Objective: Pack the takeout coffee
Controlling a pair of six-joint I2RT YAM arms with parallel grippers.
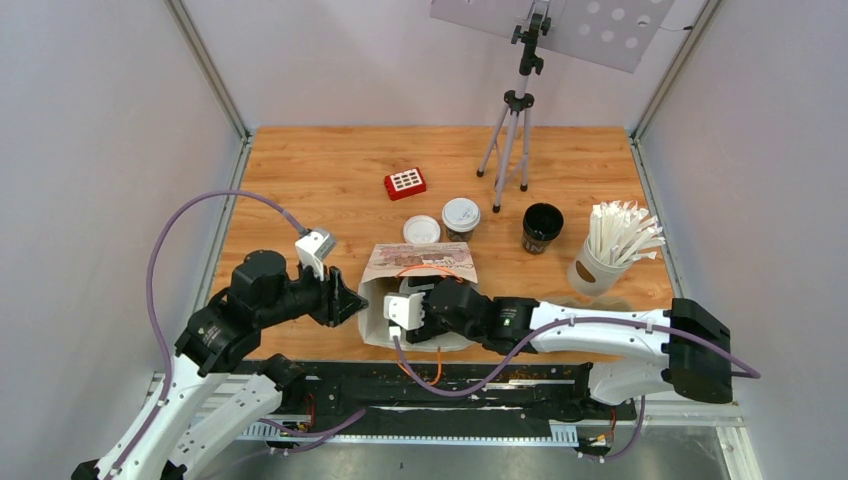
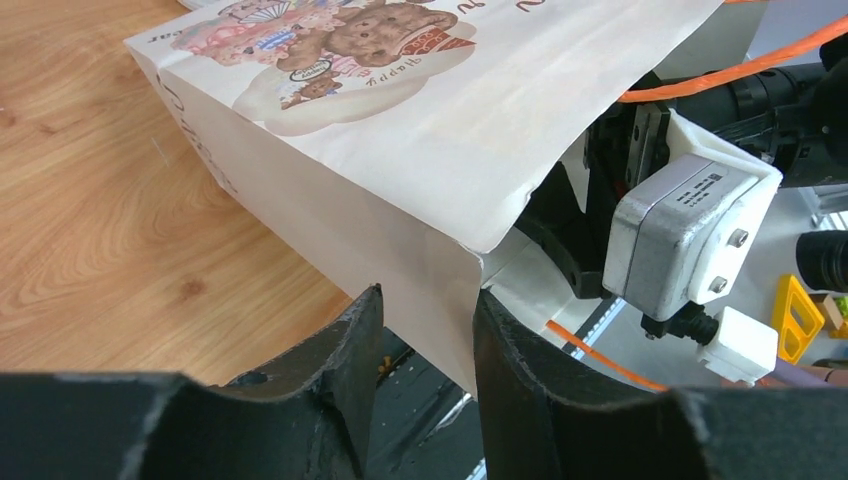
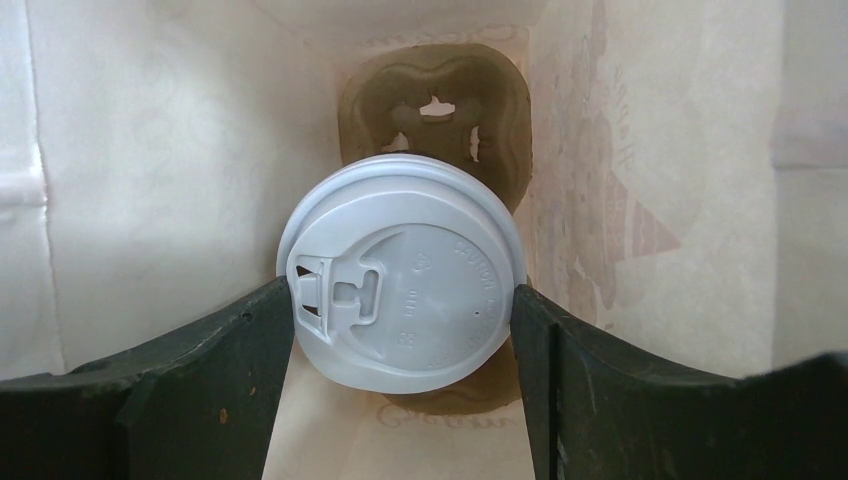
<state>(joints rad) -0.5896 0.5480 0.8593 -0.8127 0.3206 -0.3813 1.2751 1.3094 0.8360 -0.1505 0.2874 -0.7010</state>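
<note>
A: White-lidded takeout coffee point(image 3: 400, 230) is gripped across the lid by the right pincer point(image 3: 400, 300), down inside the paper bag point(image 3: 150, 180); cardboard tray point(image 3: 440, 100) shows at 12 o'clock of it.

B: Noted. Bag corner is about to be pinched by the left pincer point(image 2: 428, 330). Handling?

A: Judged light, thin-walled, easily crushed; lid slick and may pop off. Hold is better taken on the cup wall just under the lid rim, squeeze kept gentle.
</note>
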